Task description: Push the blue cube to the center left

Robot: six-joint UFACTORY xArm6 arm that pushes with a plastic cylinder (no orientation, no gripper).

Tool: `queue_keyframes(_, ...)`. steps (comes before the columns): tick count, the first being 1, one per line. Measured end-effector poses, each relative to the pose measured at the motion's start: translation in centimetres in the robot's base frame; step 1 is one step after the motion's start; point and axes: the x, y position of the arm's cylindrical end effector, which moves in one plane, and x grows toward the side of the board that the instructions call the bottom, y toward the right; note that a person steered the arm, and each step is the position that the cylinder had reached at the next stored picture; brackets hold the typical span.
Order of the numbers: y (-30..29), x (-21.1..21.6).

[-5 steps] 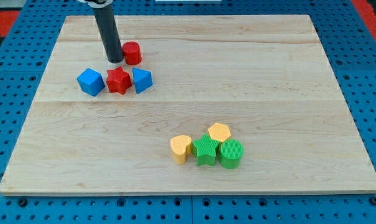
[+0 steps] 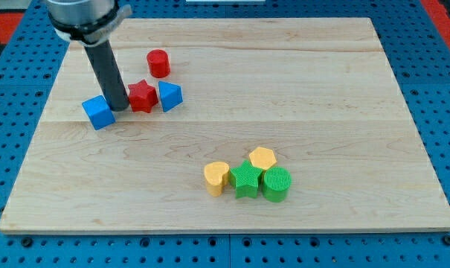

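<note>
The blue cube [image 2: 98, 112] lies on the wooden board [image 2: 232, 119] at the view's left, a little above mid-height. My tip [image 2: 120, 108] stands right against the cube's right side, between it and the red star block [image 2: 142, 96]. The dark rod rises up and to the left from there.
A second blue block [image 2: 169, 96], angular in shape, touches the red star's right side. A red cylinder [image 2: 158, 63] stands above them. Lower right of centre is a cluster: a yellow heart-like block [image 2: 216, 178], a green star [image 2: 245, 181], a green cylinder [image 2: 277, 184] and a yellow hexagon [image 2: 262, 158].
My tip has moved down and left from beside the red cylinder to between the blue cube and red star. The blue cube has shifted left and slightly down.
</note>
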Motion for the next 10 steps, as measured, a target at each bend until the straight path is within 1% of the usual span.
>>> queue_keyframes(1,-0.3,3.4)
queue_keyframes(2,-1.7,3.3)
queue_keyframes(3,-3.6,0.7)
queue_keyframes(4,-6.4,0.6)
queue_keyframes(8,-6.9,-0.8)
queue_keyframes(10,-2.4,4.4)
